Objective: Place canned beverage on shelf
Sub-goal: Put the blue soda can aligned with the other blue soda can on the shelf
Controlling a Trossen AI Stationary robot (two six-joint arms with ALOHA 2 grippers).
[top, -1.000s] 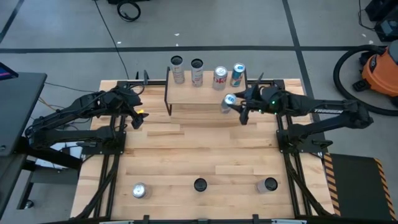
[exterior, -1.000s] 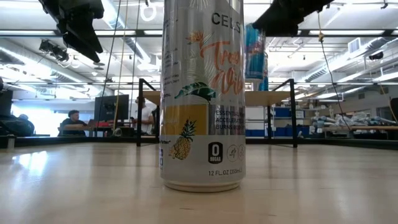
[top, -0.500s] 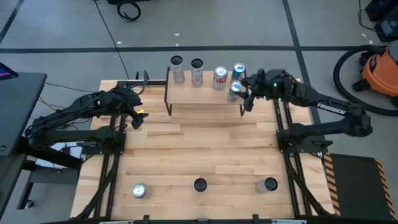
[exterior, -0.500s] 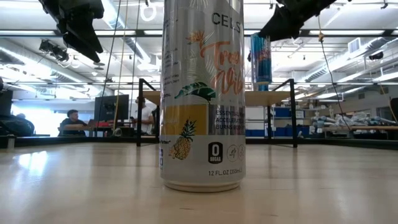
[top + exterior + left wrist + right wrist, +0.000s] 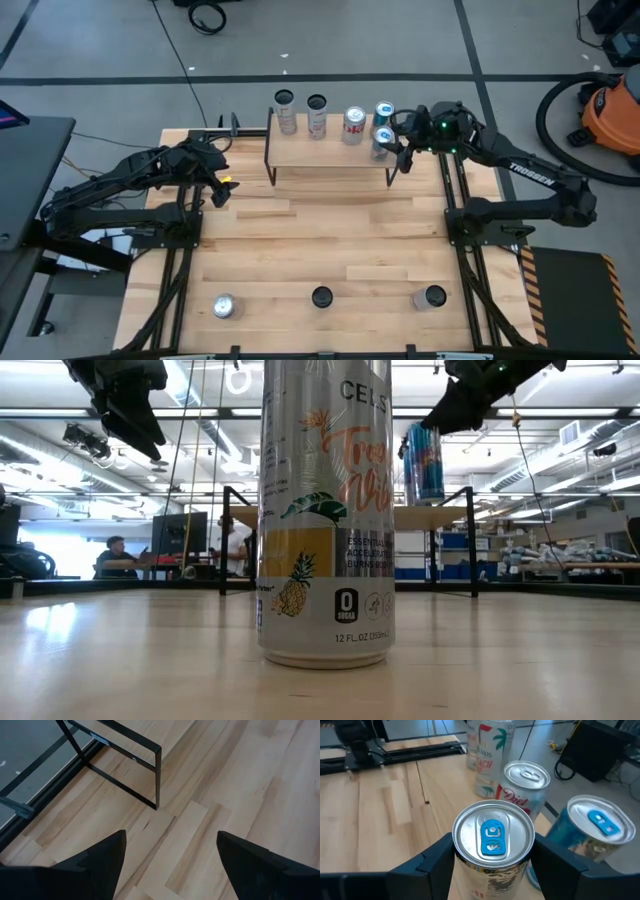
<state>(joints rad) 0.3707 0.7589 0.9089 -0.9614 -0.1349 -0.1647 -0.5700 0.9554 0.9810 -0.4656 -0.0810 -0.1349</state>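
Note:
The shelf (image 5: 325, 158), a light plank on black legs, stands at the table's far edge with several cans on it: two tall ones (image 5: 286, 110), a Diet Coke can (image 5: 525, 782) and a blue can (image 5: 592, 827). My right gripper (image 5: 392, 145) is shut on a silver can with a blue tab (image 5: 493, 840) over the shelf's right end, just nearer than the blue can. In the low view this can (image 5: 425, 460) has its bottom close to the plank; whether it touches I cannot tell. My left gripper (image 5: 220, 190) is open and empty, left of the shelf. My right gripper pinches the silver can's upper wall (image 5: 457, 862) between its two fingers (image 5: 432, 860), one on each side just below the rim. The fingers come slanting down from the table's right side. The can stands almost upright, top up, below the gripper.
Three more cans stand along the table's near edge (image 5: 223, 306), (image 5: 321, 297), (image 5: 433, 297); the middle one fills the low view (image 5: 325, 510). The shelf's black left leg (image 5: 150, 770) shows ahead of my left gripper. Bare table lies between shelf and near cans.
My right gripper has carried the silver can toward the table's far edge and slightly right, from in front of the shelf's right end to over its plank, beside the blue can. The can has come from tilted to nearly upright. The gripper stays shut on it.

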